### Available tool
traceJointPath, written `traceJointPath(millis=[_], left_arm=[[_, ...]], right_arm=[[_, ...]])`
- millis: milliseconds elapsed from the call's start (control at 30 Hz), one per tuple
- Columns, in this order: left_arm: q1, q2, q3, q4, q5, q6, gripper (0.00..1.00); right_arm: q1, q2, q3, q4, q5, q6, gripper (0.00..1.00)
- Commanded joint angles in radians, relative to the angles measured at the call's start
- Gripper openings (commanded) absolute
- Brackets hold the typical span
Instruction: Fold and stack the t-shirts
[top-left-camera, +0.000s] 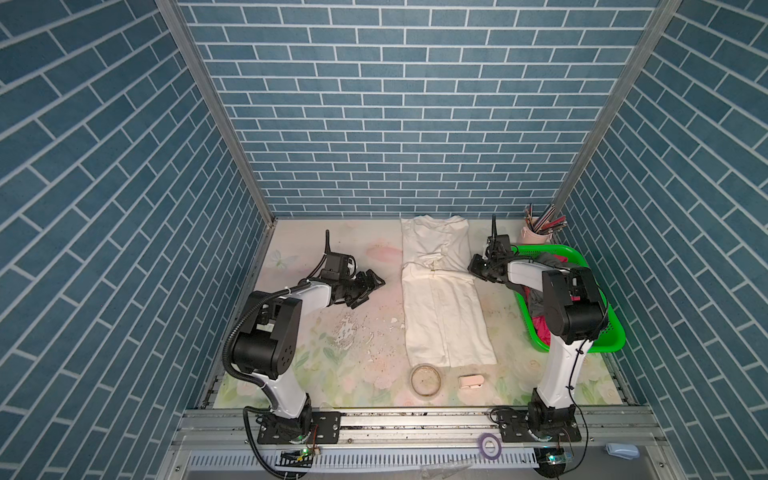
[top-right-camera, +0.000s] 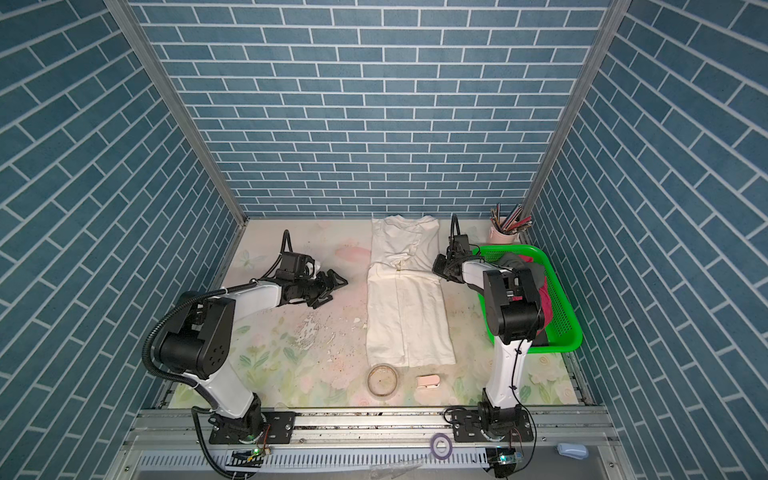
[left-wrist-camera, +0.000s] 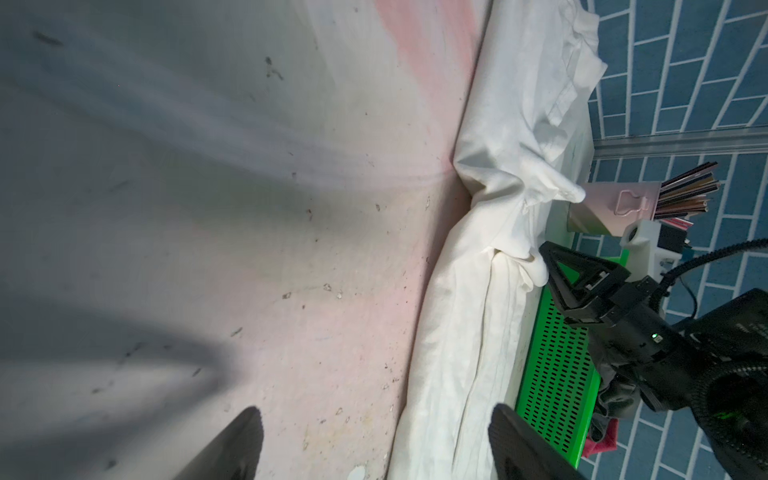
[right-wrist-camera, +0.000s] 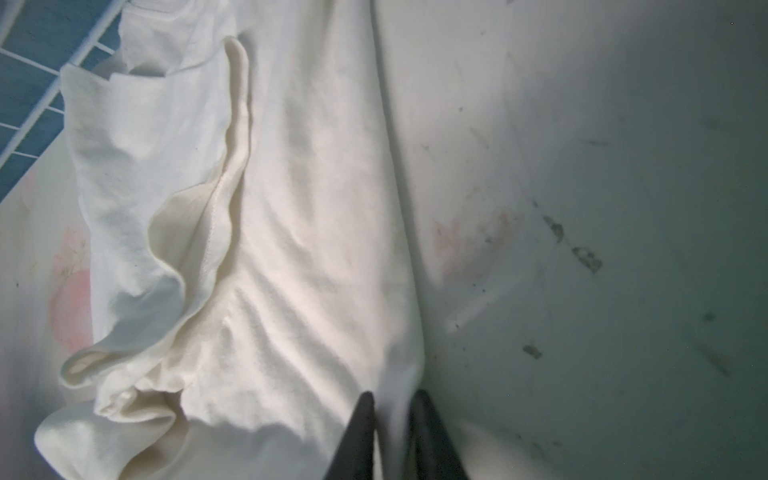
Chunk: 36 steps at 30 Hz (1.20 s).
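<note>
We are looking at the cream t-shirt (top-left-camera: 446, 307) lying mid-table as a long folded strip, with the other t-shirts (top-left-camera: 544, 328) heaped in the green basket (top-left-camera: 540, 250). The left gripper (top-left-camera: 370, 293) is hovering spread wide, clear of the cloth. The right gripper (right-wrist-camera: 392, 415) is showing a narrow gap at the shirt's edge, and we cannot tell whether it is pinching. If cloth is snagging there, pulling away risks dragging the fold open, and the loose sleeve (right-wrist-camera: 199, 249) is already bunching.

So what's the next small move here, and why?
Probably raise the right gripper clear of the cream shirt and move toward its hem. The shirt lies as a long narrow strip, sides folded in; the right fingers stand slightly apart at its edge, and the left gripper hangs open beside it.
</note>
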Motion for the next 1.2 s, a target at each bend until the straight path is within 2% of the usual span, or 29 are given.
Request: traceJointPath(millis=[0, 200, 400, 567, 733, 1000, 1167], left_arm=[[-0.034, 0.002, 0.021, -0.006, 0.012, 0.001, 0.87], [-0.091, -0.043, -0.045, -0.044, 0.004, 0.033, 0.87], [-0.174, -0.105, -0.127, -0.067, -0.008, 0.034, 0.87], [-0.27, -0.155, -0.189, -0.055, -0.019, -0.006, 0.87], [-0.372, -0.21, -0.267, -0.016, -0.04, -0.077, 0.87], [-0.499, -0.283, -0.403, 0.075, -0.083, -0.201, 0.8], [-0.533, -0.339, -0.492, 0.142, -0.102, -0.264, 0.78]], right_arm=[[-0.005, 0.005, 0.126, -0.074, 0.008, -0.058, 0.35], [0.027, -0.091, 0.101, -0.107, -0.007, -0.094, 0.66], [0.076, -0.323, -0.141, -0.147, 0.056, -0.117, 0.8], [0.097, -0.571, -0.369, -0.217, 0.084, -0.082, 0.81], [0.102, -0.798, -0.608, -0.285, 0.054, -0.004, 0.8], [0.109, -1.015, -0.809, -0.369, -0.014, 0.093, 0.75], [0.127, -1.095, -0.896, -0.378, -0.051, 0.186, 0.7]])
